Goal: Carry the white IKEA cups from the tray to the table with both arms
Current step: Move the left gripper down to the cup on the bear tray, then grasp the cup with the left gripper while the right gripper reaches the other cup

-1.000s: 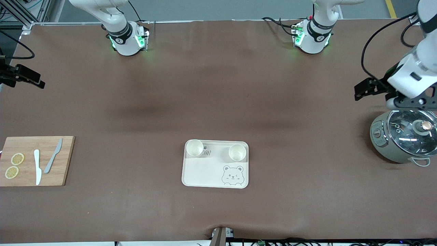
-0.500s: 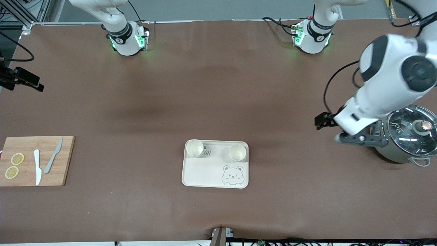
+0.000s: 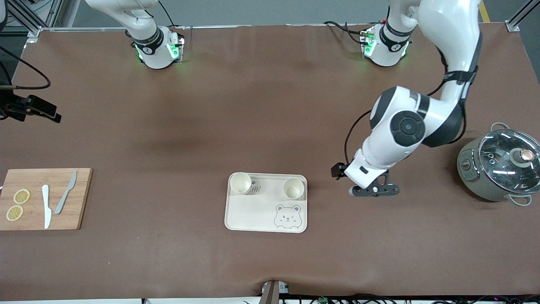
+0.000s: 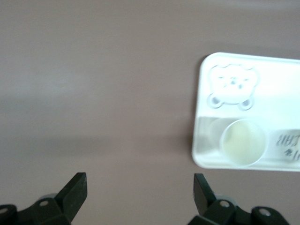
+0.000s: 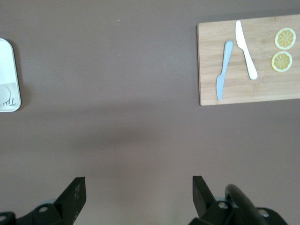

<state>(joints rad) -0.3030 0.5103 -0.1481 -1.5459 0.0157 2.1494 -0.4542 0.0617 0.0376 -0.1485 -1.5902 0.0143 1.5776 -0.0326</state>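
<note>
On the brown leather-like table (image 3: 270, 105), a cream rounded tray (image 3: 253, 215) holds both small tapered white cups (image 3: 240, 183), (image 3: 293, 188), side by side along its farther edge; neither is moved yet. Left gripper (image 3: 373, 191) hovers over the mat beside the tray, fingers apart. Right gripper (image 5: 136, 197) waits high, fingers apart.

Off to the sides: a cutting board with its bits, and a cooker pot.

At the lower left of the front view lies a wooden cutting board (image 3: 44, 198) carrying two lemon slices (image 3: 17, 204) near its outer edge, a white knife (image 3: 46, 205) and a grey knife (image 3: 66, 193) side by side on it. At the right edge of that view stands a grey-green cooker pot (image 3: 499, 171) under a glass lid (image 3: 510, 159) with a copper-coloured knob (image 3: 525, 156).
</note>
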